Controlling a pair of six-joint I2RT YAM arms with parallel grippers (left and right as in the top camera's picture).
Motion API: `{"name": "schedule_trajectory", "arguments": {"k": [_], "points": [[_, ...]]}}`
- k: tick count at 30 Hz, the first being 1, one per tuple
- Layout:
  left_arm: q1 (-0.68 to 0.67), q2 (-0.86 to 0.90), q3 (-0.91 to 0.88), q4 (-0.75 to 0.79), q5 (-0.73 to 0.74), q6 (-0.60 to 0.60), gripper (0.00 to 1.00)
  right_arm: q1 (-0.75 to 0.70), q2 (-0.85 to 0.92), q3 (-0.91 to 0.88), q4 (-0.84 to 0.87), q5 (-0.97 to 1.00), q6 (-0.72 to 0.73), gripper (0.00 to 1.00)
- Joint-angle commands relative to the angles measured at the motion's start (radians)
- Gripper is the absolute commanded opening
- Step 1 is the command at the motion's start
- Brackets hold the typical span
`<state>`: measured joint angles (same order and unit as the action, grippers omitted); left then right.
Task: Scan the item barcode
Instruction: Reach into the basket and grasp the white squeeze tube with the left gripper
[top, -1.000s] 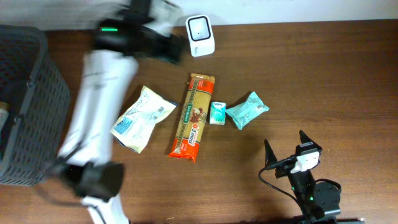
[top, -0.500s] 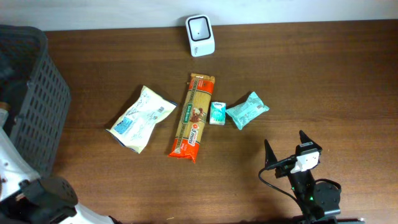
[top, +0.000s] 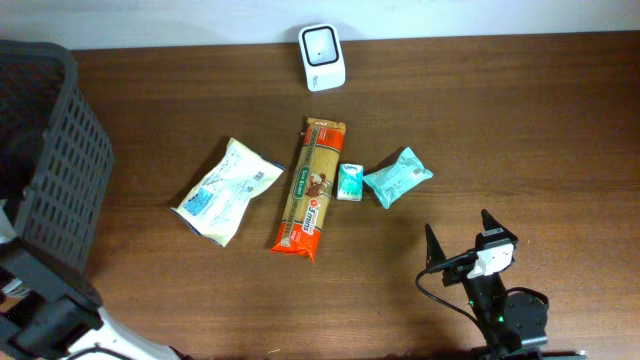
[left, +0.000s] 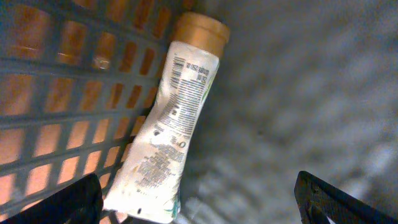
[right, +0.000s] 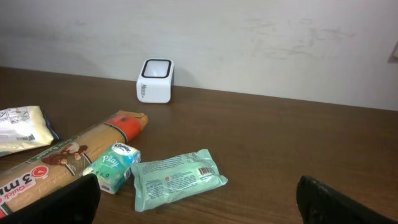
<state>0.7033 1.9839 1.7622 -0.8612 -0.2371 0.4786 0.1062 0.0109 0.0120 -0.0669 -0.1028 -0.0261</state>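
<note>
Item: a white tube (left: 171, 130) with a tan cap (left: 199, 28) lies inside the dark mesh basket (top: 60, 170) at the left edge of the table (top: 540, 120). It rests against the basket's slotted wall, cap end away from the wrist camera. A printed barcode (left: 180, 65) faces up just below the cap, with blocks of small print further down the body; the text is too small to read.

Left gripper (left: 199, 208): above the tube inside the basket, fingers spread wide, one tip at each lower corner of the wrist view. It holds nothing and does not touch the tube. In the overhead view only part of the left arm shows, at the bottom left beside the basket.

Scanner (top: 322, 44): a small white unit with a dark window, standing at the far edge of the table, well apart from the basket.

Other goods, mid-table below the scanner: a white bag (top: 229, 190) on the left; a long orange pasta pack (top: 310, 187); a small tissue pack (top: 350, 182) just beside the pasta; a teal soft pack (top: 397, 176) just beside the tissue pack, its barcode label facing up.

Right gripper (top: 462, 240): at the near right of the table, fingers spread wide, empty, facing the goods and apart from all of them.
</note>
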Motion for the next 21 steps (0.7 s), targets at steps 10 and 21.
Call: {"name": "schedule_trajectory", "arguments": {"k": [10,21], "points": [[0.03,0.175,-0.008,0.099,-0.041,0.166,0.92,-0.002,-0.007,-0.006,-0.002,0.005,0.008,0.99],[0.08,0.227,-0.009,0.113,0.014,0.135,0.56,-0.002,-0.007,-0.006,-0.002,0.005,0.008,0.99]]}}
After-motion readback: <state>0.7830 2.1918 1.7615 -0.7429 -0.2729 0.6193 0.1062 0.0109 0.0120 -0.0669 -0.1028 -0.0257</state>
